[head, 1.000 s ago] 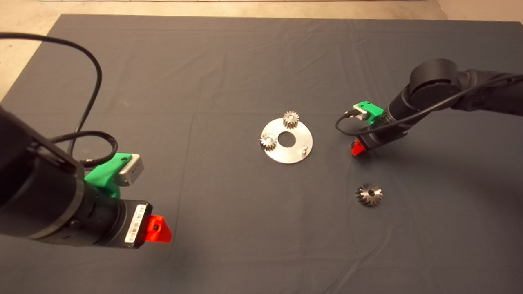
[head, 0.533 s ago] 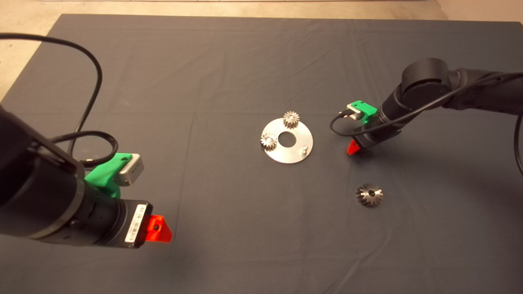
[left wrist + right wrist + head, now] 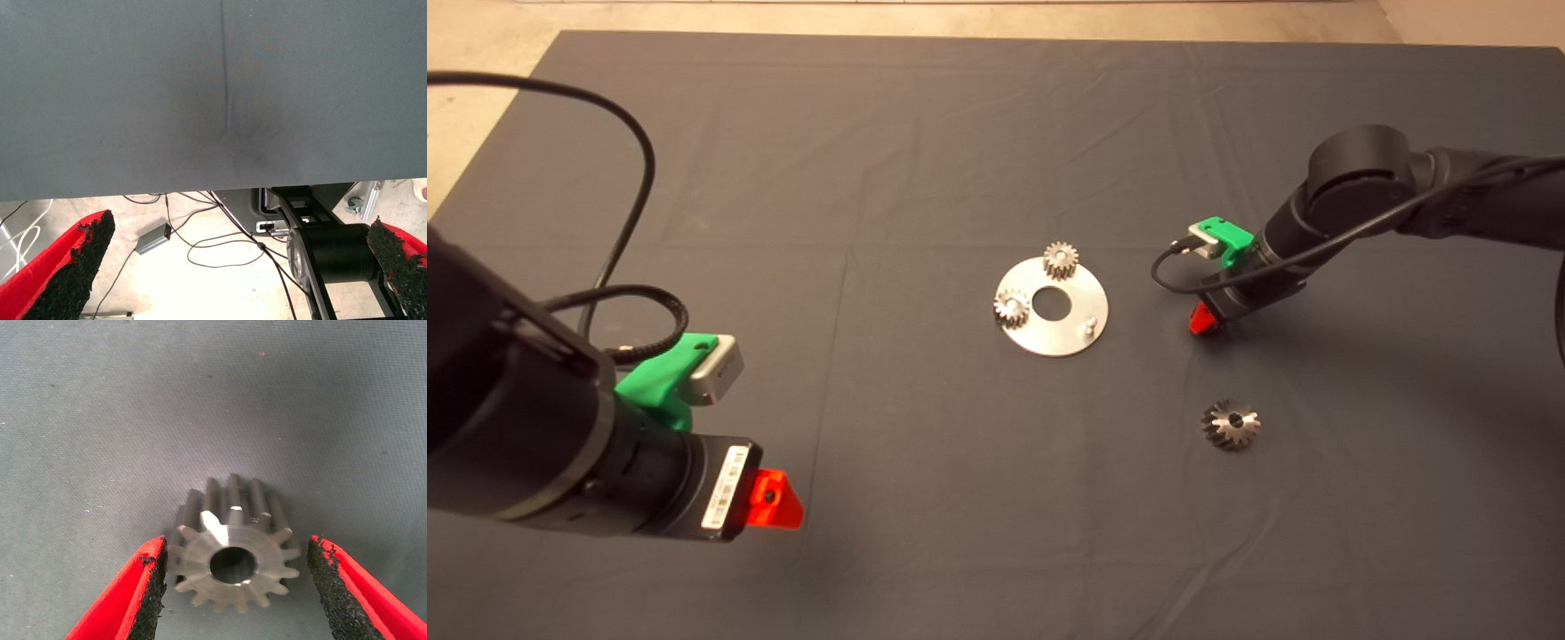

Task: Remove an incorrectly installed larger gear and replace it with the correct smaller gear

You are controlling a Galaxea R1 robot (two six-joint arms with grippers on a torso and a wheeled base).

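Your right wrist view shows what the head view can't: the smaller gear (image 3: 232, 557) sits upright on the mat (image 3: 213, 400) right between the red fingers of the right gripper (image 3: 233, 580). From overhead that gear is hidden under the right gripper (image 3: 1203, 322), only a red fingertip (image 3: 1202, 320) showing.

Right claw is spread, not clenched. One pad (image 3: 155, 587) looks to be touching the gear's teeth or just off them; you can't tell which. The other pad (image 3: 330, 587) has a clear gap to the teeth. Nothing gripped.

The larger gear (image 3: 1231, 424) lies loose on the mat (image 3: 925, 160), near the right claw on the side toward the table's near edge, apart from it. The round plate (image 3: 1069, 331) is just beside the claw on its inward side, carrying two pale small gears (image 3: 1060, 260) (image 3: 1011, 308) and a bare peg (image 3: 1088, 326).

Your left gripper (image 3: 774, 502) is parked at the near left, well apart from everything. Its wrist view shows fingers (image 3: 73, 267) wide apart, holding nothing, over the mat edge (image 3: 213, 100), with floor cables (image 3: 200, 240) and a black robot part beyond. Both fingers are cut off by the frame there.
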